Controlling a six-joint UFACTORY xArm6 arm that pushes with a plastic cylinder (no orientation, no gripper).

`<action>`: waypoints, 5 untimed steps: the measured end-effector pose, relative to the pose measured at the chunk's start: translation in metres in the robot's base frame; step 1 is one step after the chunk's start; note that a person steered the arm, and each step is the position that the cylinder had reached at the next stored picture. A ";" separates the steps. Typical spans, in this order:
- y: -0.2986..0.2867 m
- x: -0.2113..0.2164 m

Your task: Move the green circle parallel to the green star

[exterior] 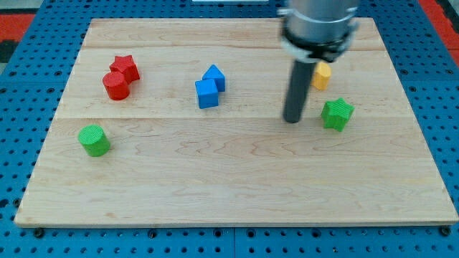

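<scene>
Fingers: none fitted. The arm ends in a plain dark rod, so there is no open or closed state to record. My tip (292, 120) rests on the counter (237, 186), right of centre.

Camera view, item by item:

- My tip: just to the left of the green star, apart from it, with a small gap of bare wood between. It touches no block. It is far from the green circle, so the push has, by my judgement, not yet begun.
- Green star (337, 114): right side of the counter, at mid height. It serves as the reference block and should be left alone.
- Green circle (94, 140): far left of the counter, somewhat lower in the view than the star, standing alone. This is the block to move; a short push toward the view's top would likely bring it level with the star.
- Yellow block (322, 75): above the star, partly hidden behind the rod; shape cannot be told.
- Two blue blocks (209, 87): centre top, touching, one a cube, the other with a pointed top.
- Red star (125, 67) and red cylinder (115, 86): upper left, touching, above the green circle.
</scene>
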State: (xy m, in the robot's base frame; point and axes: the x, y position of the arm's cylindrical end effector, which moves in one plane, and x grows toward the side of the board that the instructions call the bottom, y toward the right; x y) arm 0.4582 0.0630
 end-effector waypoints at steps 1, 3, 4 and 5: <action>-0.099 0.082; -0.323 0.109; -0.331 0.055; -0.308 0.041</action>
State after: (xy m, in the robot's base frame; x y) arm 0.4991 -0.2448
